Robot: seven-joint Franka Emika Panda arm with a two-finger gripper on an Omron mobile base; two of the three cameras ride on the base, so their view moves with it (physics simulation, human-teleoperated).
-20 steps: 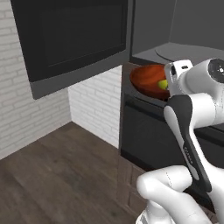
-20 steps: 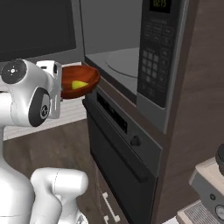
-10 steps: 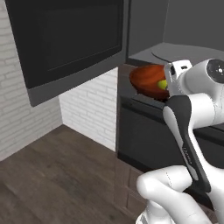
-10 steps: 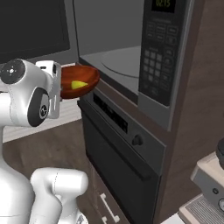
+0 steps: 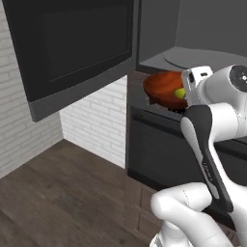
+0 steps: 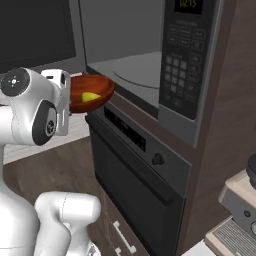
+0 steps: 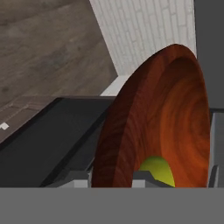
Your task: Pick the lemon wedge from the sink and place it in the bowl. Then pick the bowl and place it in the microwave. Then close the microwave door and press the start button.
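To the tool's left in the left base view, the microwave door (image 5: 72,48) hangs swung wide open, a black panel with a dark glass window, above a wood floor (image 5: 53,193) and a white brick wall (image 5: 99,120). The tool (image 5: 185,99) is closed on the near rim of the bowl (image 5: 164,89), carrying it in the air just in front of the microwave (image 6: 150,60), at the level of its lower front edge and outside the cavity. The lemon wedge (image 6: 90,96) lies inside the bowl, close to the tool. In the hand view the bowl's rim sits between the fingertips. Ahead and to the right of the tool, the grey cavity holds a round turntable plate (image 6: 137,70). Below is the oven (image 6: 135,170) with its knob, and further right the keypad panel (image 6: 182,65).
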